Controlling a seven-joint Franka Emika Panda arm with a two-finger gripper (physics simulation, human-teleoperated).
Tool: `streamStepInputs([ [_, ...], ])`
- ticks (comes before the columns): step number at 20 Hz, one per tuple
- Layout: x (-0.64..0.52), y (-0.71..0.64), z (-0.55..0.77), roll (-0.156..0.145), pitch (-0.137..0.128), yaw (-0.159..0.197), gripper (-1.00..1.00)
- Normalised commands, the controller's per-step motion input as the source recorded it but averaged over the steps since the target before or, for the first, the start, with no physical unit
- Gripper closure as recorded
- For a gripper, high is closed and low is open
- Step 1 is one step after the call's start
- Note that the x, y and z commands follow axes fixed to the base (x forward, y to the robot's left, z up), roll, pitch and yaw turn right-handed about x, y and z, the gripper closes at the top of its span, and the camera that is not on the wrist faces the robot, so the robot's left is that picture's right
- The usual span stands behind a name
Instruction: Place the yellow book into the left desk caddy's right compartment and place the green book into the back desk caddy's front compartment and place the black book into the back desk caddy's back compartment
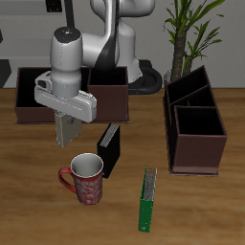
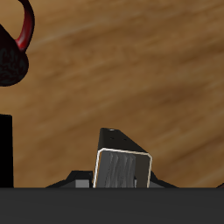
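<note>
— Where do I stand?
— My end effector [image 1: 71,136] hangs above the wooden worktop [image 1: 29,182], just beside the thin black book [image 1: 111,149] standing on edge. Its fingers are closed on a thin pale book.
— Other items?
— The slim green book [image 1: 147,199] stands nearer the front edge, beside a dark-red ceramic mug [image 1: 84,178]. Brown desk caddies sit farther back [image 1: 72,92] and to one side [image 1: 196,122]. I cannot see the yellow book.

Mug [image 2: 12,48] cut off by edge
</note>
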Motion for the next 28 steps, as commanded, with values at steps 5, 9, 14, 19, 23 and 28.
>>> streamStepInputs([
  [5,-0.02,0.61,0.54,0.049,-0.01,0.169,1.0],
  [9,-0.14,0.5,0.61,0.026,-0.037,0.045,1.0],
  [14,-0.13,0.25,0.31,0.012,-0.011,0.032,1.0],
  [19,-0.13,0.35,0.38,-0.007,-0.008,0.028,1.0],
  [23,-0.08,0.36,0.38,0.005,0.017,0.029,1.0],
  [28,-0.06,0.52,0.33,0.013,0.002,0.055,1.0],
])
